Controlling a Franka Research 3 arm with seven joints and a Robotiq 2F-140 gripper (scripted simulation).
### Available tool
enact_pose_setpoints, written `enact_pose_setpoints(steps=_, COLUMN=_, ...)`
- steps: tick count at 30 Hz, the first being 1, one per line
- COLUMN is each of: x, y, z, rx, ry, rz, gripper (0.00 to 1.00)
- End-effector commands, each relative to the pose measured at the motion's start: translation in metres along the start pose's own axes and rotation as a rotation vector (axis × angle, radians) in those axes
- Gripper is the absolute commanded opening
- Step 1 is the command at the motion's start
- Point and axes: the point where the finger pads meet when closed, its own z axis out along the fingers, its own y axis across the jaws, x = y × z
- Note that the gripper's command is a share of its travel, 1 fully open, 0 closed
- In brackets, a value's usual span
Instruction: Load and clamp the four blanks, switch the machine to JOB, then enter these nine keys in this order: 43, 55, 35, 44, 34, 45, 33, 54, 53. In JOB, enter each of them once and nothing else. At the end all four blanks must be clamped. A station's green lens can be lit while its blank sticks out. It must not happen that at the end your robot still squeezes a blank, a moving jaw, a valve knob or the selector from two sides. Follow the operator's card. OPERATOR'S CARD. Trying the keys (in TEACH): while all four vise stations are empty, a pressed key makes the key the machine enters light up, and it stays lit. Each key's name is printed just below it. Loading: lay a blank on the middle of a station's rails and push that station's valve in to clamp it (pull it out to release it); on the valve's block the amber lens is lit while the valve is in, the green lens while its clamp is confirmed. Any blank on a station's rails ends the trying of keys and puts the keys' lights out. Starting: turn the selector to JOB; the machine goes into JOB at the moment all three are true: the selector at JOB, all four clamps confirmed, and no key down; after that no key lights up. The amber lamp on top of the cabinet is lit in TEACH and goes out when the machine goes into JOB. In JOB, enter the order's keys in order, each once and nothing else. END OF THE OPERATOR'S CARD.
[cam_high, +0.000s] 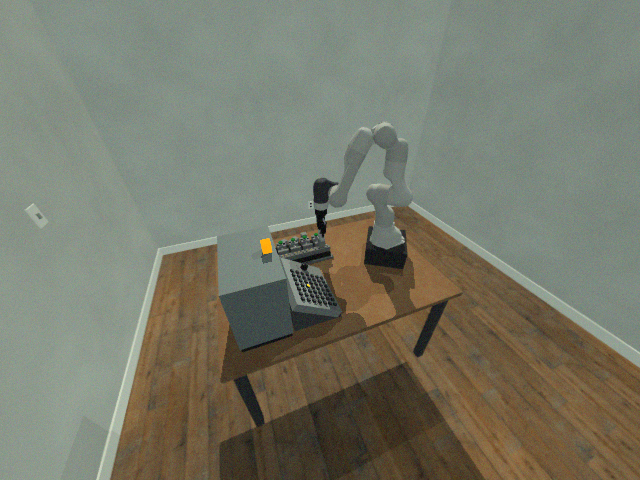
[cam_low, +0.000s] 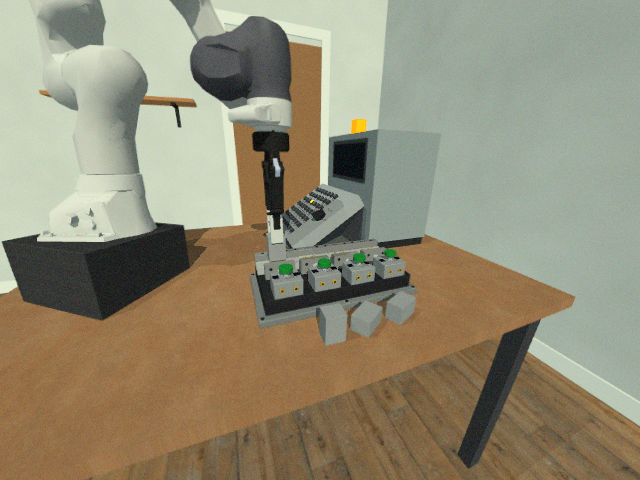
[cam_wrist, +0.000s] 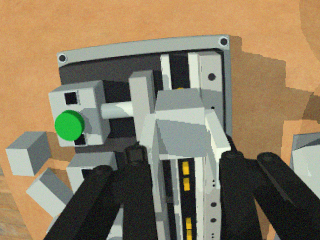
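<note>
My gripper (cam_high: 322, 233) (cam_low: 276, 233) (cam_wrist: 180, 127) is shut on a grey blank (cam_low: 277, 251) (cam_wrist: 181, 131), upright over the rails (cam_wrist: 194, 75) of the end station nearest the robot's base. The keypad's lit key shows the blank not resting there. The other blanks (cam_low: 332, 325) (cam_low: 366, 318) (cam_low: 400, 307) lie on the table beside the vise fixture (cam_low: 289, 318). Each station has a green round knob, one (cam_wrist: 69, 125) large in the wrist view; the small square lenses look dark. One key (cam_high: 308, 285) (cam_low: 311, 201) glows yellow; its name is unreadable. The amber lamp (cam_high: 265, 246) (cam_low: 358, 126) is lit.
The sloped keypad with its black selector knob (cam_high: 303, 266) (cam_low: 318, 214) stands just beyond the fixture. The tall grey cabinet (cam_high: 253, 315) (cam_low: 403, 180) is behind the keypad. The robot's black base block (cam_high: 385, 253) (cam_low: 56, 279) stands on the table to one side.
</note>
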Motion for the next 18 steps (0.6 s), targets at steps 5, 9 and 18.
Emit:
enact_pose_setpoints(steps=5, x=-0.0023, y=-0.0014, z=-0.0009, rx=0.003, ry=-0.005, rz=-0.009, gripper=0.0)
enact_pose_setpoints(steps=9, x=-0.0023, y=-0.0014, z=-0.0006, rx=0.003, ry=-0.005, rz=-0.009, gripper=0.0)
enact_pose_setpoints(steps=18, x=-0.0024, y=-0.0015, z=0.0018, rx=0.003, ry=-0.005, rz=-0.009, gripper=0.0)
